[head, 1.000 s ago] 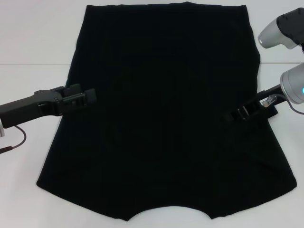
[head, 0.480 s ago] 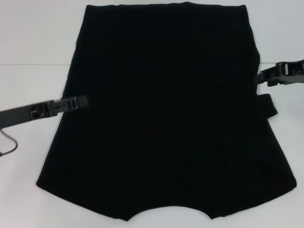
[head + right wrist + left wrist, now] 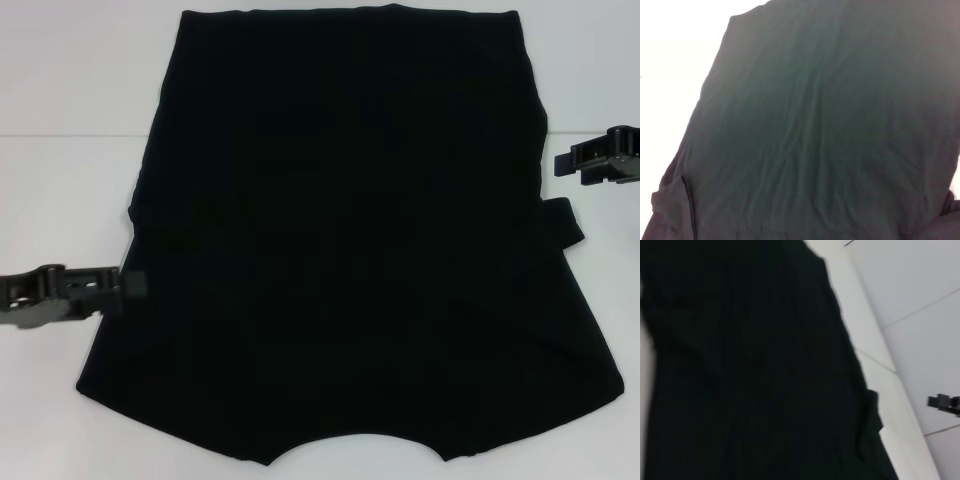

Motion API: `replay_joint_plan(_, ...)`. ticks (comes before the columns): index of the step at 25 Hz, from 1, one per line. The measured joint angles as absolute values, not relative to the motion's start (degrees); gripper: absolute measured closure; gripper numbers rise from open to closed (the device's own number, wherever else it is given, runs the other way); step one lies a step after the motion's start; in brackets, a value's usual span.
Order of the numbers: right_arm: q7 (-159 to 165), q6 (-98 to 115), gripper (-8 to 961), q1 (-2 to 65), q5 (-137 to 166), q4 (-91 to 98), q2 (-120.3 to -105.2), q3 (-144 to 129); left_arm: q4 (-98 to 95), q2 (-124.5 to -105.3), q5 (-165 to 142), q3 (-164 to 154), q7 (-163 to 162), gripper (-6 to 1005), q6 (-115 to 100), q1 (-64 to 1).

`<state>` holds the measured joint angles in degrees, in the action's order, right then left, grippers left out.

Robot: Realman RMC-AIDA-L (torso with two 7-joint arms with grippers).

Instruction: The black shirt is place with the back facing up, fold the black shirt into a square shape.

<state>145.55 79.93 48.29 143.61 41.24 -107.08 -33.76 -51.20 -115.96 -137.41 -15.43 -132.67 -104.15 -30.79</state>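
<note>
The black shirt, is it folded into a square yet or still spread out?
Partly folded. The black shirt lies flat with both sleeves tucked in, one flap poking out at its right edge, the body at full length.

The black shirt (image 3: pixel 350 250) is plain, solid black all over, no print showing. The table (image 3: pixel 70 90) under it is white, crossed by a thin grey line. Left gripper (image 3: pixel 135 284) and right gripper (image 3: pixel 560 163) are black too.
</note>
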Motion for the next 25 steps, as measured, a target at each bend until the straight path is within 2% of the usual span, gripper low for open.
replay_joint_plan(12, 145.2, 79.7, 459, 48.0, 143.8, 40.9, -106.97, -34.0, -49.8, -115.39, -149.4, -12.8, -135.5, 355, -100.9, -30.8)
replay_joint_plan(15, 145.2, 79.9, 460, 48.1, 143.8, 40.9, -106.96, -34.0, -49.1, -115.45, -150.9, -12.8, -135.9, 422, -99.6, -30.8)
replay_joint_plan(25, 145.2, 80.0, 460, 47.9, 143.9, 40.8, -106.96, -34.0, -45.8, -115.19, -154.4, -12.9, -137.0, 511, -94.7, -31.2)
